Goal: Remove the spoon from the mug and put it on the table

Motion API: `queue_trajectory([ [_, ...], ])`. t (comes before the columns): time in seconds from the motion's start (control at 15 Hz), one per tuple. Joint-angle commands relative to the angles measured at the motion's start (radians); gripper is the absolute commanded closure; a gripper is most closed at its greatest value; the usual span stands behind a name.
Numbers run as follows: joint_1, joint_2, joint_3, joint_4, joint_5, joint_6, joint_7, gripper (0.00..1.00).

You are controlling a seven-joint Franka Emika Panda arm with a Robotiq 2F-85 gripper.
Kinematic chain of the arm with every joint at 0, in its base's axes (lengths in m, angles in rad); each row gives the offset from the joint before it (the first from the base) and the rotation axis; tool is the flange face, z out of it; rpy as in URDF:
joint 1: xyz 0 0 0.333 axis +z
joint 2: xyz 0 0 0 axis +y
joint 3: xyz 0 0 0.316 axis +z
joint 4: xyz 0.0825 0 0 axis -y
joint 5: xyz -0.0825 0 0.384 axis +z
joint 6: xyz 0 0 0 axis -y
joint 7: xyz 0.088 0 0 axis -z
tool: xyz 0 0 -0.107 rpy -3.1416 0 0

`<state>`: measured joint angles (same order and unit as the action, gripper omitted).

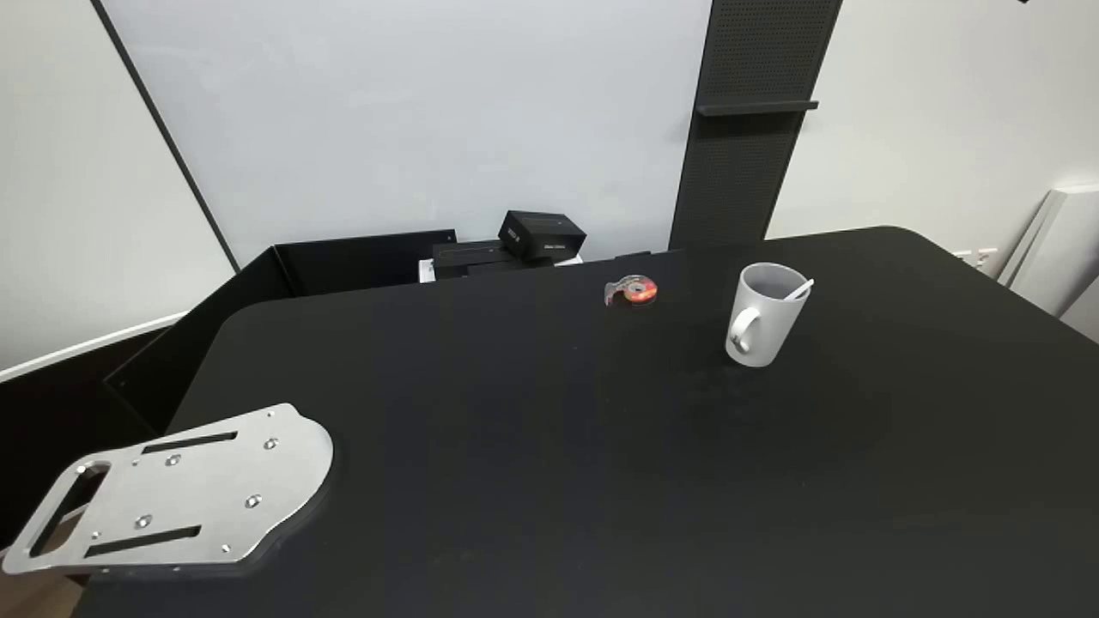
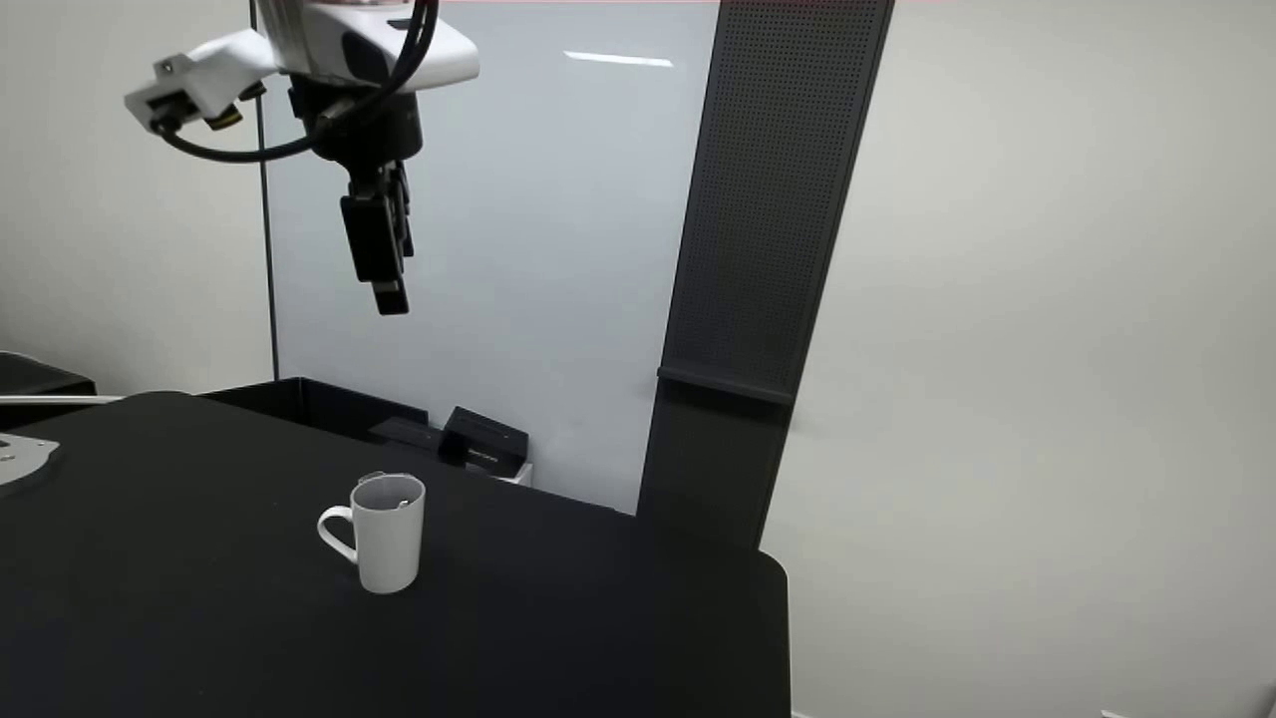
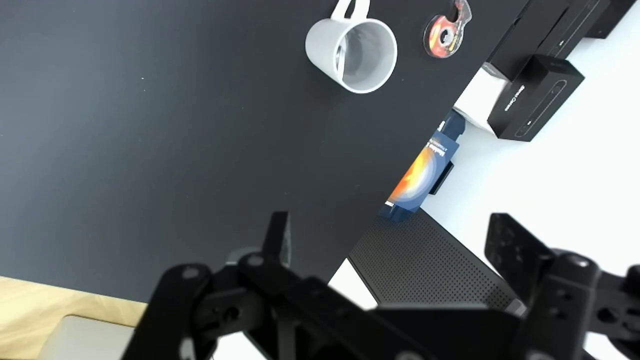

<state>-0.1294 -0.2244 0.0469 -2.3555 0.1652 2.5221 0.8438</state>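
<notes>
The white mug (image 1: 761, 330) stands upright on the black table (image 1: 515, 463) and shows in both exterior views (image 2: 389, 546). The white spoon (image 1: 799, 290) leans inside it, its handle end just over the rim. In the wrist view the spoon (image 3: 341, 62) lies along the inner wall of the mug (image 3: 324, 45); its lower part is hidden in the other views. My gripper (image 2: 397, 279) hangs high above the table, pointing down, well apart from the mug. In the wrist view my gripper (image 3: 391, 220) has its fingers wide apart with nothing between them.
A clear tape dispenser with a red-orange roll (image 1: 636, 290) lies near the mug. A light grey metal plate (image 1: 197, 485) lies at the table's edge. Black boxes (image 1: 541, 236) stand behind the far edge. A blue box (image 3: 422, 172) and a perforated panel (image 3: 425, 265) show beyond the table.
</notes>
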Motion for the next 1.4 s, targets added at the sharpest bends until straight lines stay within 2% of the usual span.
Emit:
queue_trajectory([
  [0.0, 0.013, 0.0, -0.014, 0.001, -0.001, -0.001, 0.002, 0.0],
  [0.53, 0.013, 0.0, -0.014, 0.001, 0.005, 0.0, 0.005, 0.0],
  [0.67, 0.036, 0.016, -0.033, 0.011, 0.065, -0.039, -0.064, 0.0],
  [1.07, 0.043, 0.101, -0.052, 0.036, 0.127, -0.012, -0.159, 0.0],
  [1.33, 0.05, 0.198, -0.061, 0.078, 0.162, 0.006, -0.272, 0.0],
])
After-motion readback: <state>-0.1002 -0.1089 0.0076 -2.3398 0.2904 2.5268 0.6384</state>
